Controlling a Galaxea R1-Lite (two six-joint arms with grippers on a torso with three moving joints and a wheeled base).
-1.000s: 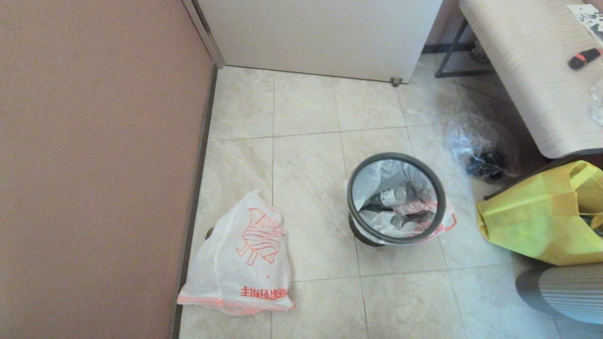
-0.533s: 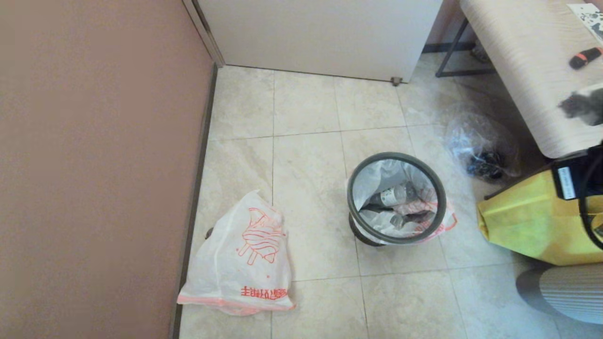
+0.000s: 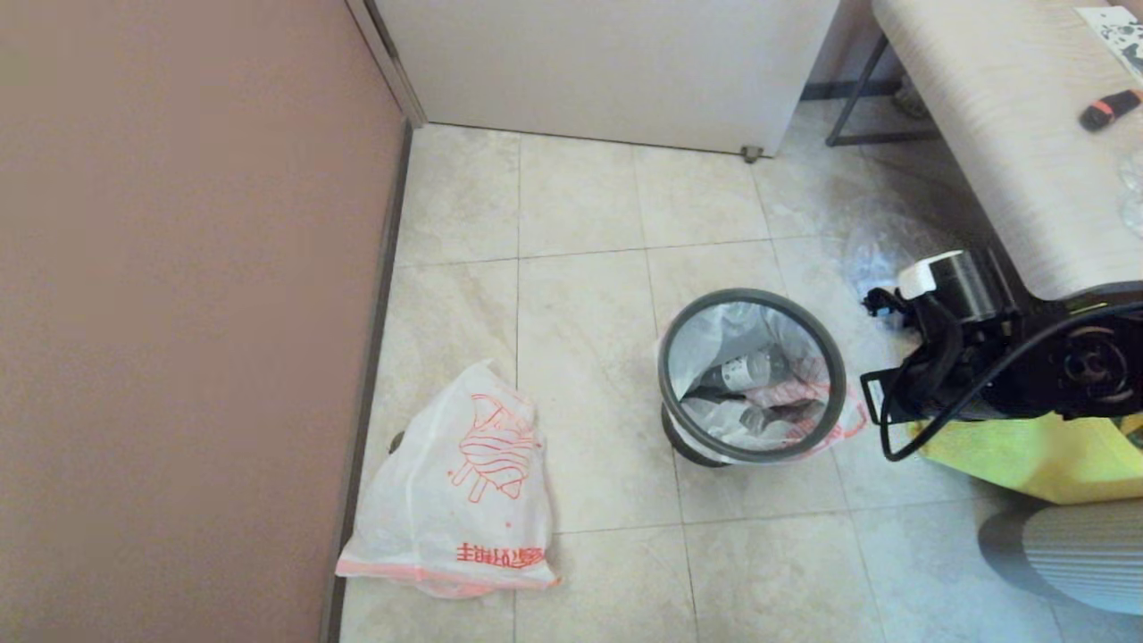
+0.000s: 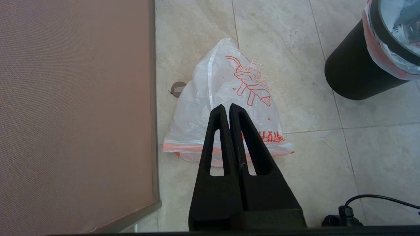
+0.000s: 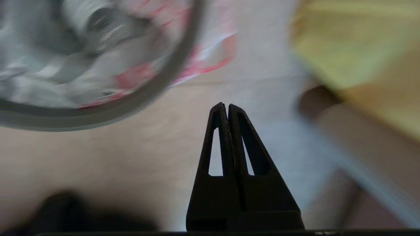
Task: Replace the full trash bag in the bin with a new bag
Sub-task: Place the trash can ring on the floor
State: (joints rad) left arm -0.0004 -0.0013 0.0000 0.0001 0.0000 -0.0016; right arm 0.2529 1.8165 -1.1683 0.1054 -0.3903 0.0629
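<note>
The bin (image 3: 683, 446), a small black round one with a grey hoop (image 3: 662, 371) on its rim, stands mid-floor. The full trash bag (image 3: 723, 420) lines it, with clear bottles inside and its orange-printed edge folded over the rim. The new bag (image 3: 464, 482) lies limp on the floor by the wall, left of the bin. My left gripper (image 4: 228, 106) hovers shut above the new bag (image 4: 229, 82), holding nothing. My right arm (image 3: 1000, 366) is just right of the bin. My right gripper (image 5: 227, 105) is shut and empty over bare floor beside the hoop (image 5: 157, 88).
A yellow tote (image 3: 1027, 446) sits right of the bin under my right arm. A clear crinkled bag (image 3: 871, 254) is partly hidden behind that arm. A table (image 3: 1009, 134) fills the back right, a brown wall (image 3: 179, 313) the left, a white door (image 3: 607, 62) the back.
My right arm has swung in from the right edge of the head view to just beside the bin, covering the clear bag and part of the tote. Bags and bin have not moved.
</note>
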